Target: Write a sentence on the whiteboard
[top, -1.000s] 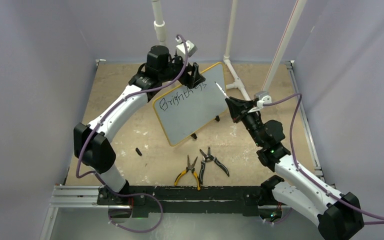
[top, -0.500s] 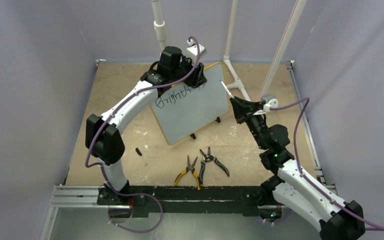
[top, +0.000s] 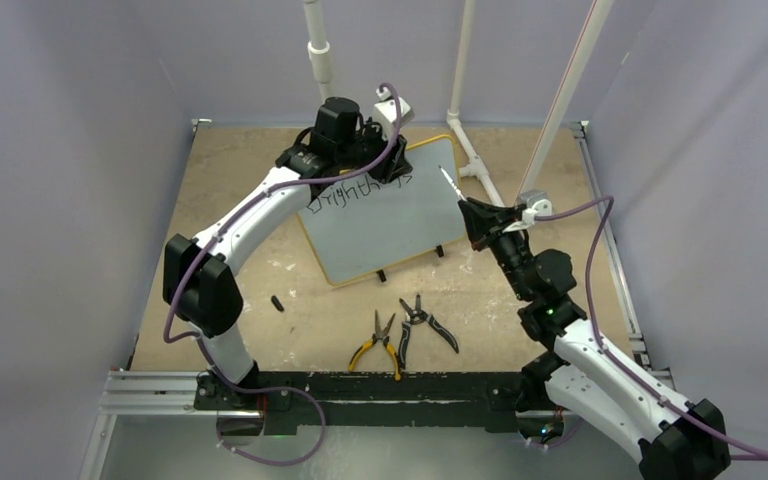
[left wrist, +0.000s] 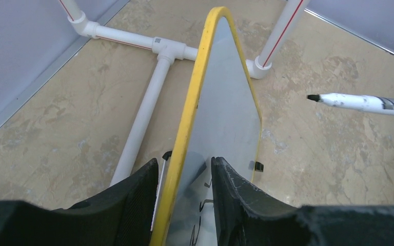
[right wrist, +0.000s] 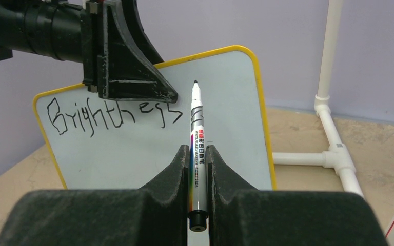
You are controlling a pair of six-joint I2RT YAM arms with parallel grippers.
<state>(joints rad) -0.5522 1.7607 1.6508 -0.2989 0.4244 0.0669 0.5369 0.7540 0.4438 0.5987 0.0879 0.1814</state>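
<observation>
The whiteboard (top: 385, 225) with a yellow rim stands tilted at mid-table. One line of black script reading "Brightness" (right wrist: 110, 117) runs along its top. My left gripper (top: 388, 165) is shut on the whiteboard's top edge, its jaws straddling the yellow rim (left wrist: 192, 97). My right gripper (right wrist: 198, 151) is shut on a white marker (right wrist: 197, 128), its black tip in the air just off the board to the right of the last letter. The marker (left wrist: 361, 101) also shows in the left wrist view, clear of the board. From above, the right gripper (top: 470, 213) sits by the board's right edge.
Yellow-handled pliers (top: 378, 342) and black pliers (top: 428, 322) lie near the front. A small black cap (top: 277, 302) lies on the left. White PVC pipes (top: 472, 152) stand behind the board. Grey walls close in the table on three sides.
My left arm has turned the whiteboard slightly so its top edge lies more level. My right gripper with the marker has shifted slightly, staying by the board's right edge.
</observation>
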